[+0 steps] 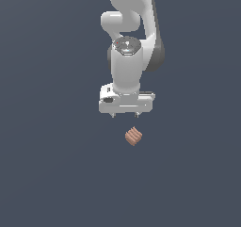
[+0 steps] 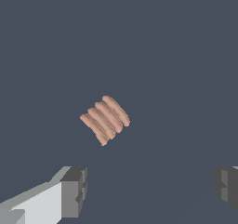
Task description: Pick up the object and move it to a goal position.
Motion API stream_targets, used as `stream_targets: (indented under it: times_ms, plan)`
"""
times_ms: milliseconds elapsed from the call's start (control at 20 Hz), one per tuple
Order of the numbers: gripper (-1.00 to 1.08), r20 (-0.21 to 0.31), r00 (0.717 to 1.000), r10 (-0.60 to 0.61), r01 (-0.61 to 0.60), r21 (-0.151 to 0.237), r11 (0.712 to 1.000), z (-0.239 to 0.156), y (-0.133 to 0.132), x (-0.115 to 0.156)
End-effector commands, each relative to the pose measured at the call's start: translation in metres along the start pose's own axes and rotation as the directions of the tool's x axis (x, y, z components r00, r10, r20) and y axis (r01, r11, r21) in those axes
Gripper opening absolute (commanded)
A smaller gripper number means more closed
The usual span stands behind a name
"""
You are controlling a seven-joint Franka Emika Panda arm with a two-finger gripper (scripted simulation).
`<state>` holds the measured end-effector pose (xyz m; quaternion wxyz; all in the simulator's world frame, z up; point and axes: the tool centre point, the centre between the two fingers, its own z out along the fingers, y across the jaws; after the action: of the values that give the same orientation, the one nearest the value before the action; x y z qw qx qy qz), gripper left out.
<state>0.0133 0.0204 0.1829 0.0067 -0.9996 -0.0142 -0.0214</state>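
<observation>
My gripper (image 1: 125, 115) hangs jaws wide apart, holding nothing, the object (image 1: 133, 136) just ahead of my fingertips, off-centre, its ridges skewed to my closing line.

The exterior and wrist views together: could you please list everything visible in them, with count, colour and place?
ridged lump: one, salmon-brown, lying on the dark grey-blue surface, apart from the gripper; in the wrist view it sits within the span of the fingers, just beyond their tips.
arm: one, white with dark joints, above the lump.
gripper: one, white with grey pads, fingers spread wide and holding nothing.
</observation>
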Motion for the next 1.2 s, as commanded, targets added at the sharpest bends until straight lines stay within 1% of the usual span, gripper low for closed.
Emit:
stream_targets:
  times_ms: [0,150,450,800,1150]
  plan:
    - [1.0,0.0,1.0,0.0,0.0,0.0,1.0,0.0,0.0,0.0]
    - [1.0,0.008,1.0,0.002,-0.002,-0.003,1.0,0.002,0.003,-0.001]
    - [1.0,0.044,0.999,0.009,-0.008,-0.019,1.0,0.009,0.016,-0.009]
    - [1.0,0.044,0.999,0.002,-0.001,-0.019,1.0,0.01,0.016,-0.008]
    - [1.0,0.046,0.996,-0.076,0.077,-0.018,0.997,0.019,0.01,-0.004]
